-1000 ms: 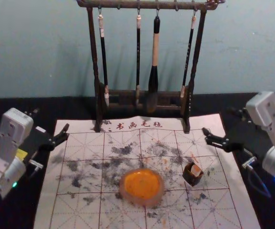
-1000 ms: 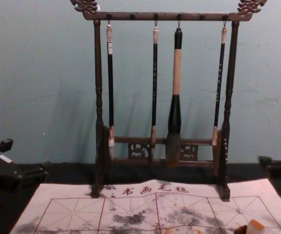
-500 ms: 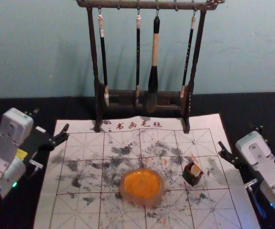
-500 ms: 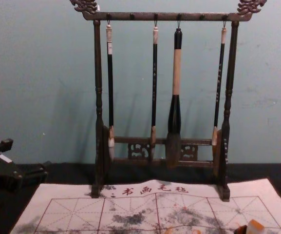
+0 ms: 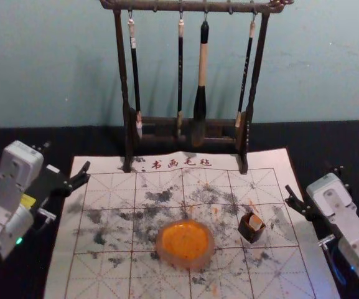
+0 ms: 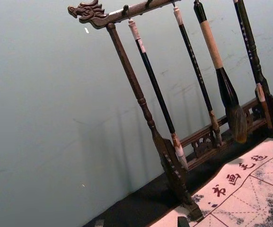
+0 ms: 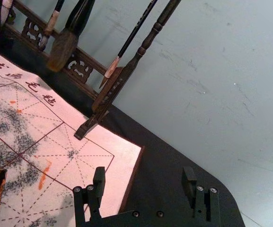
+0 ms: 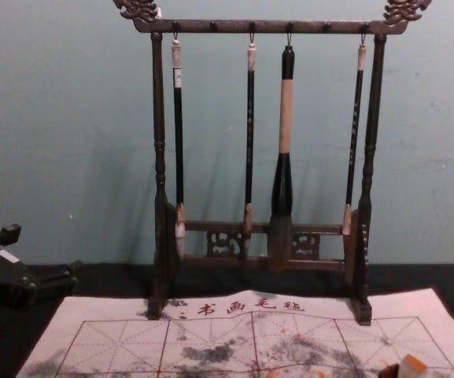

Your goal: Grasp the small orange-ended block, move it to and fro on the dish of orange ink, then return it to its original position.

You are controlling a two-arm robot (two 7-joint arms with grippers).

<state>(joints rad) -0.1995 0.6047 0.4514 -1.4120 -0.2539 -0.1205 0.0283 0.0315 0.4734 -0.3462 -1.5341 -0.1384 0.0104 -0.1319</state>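
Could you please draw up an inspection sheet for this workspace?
Surface: gridded felt mat with dark and orange stains, on a black tabletop.
Job's things: ink dish holds orange ink; orange-ended block leans in a small dark holder, right of the dish.
Clutter: nothing seen beyond the rack with four hanging brushes.
Grippers: left open, by the mat's left edge; right open, by its right edge; both empty.
Cables: one beside the right arm.
Surroundings: plain wall behind.
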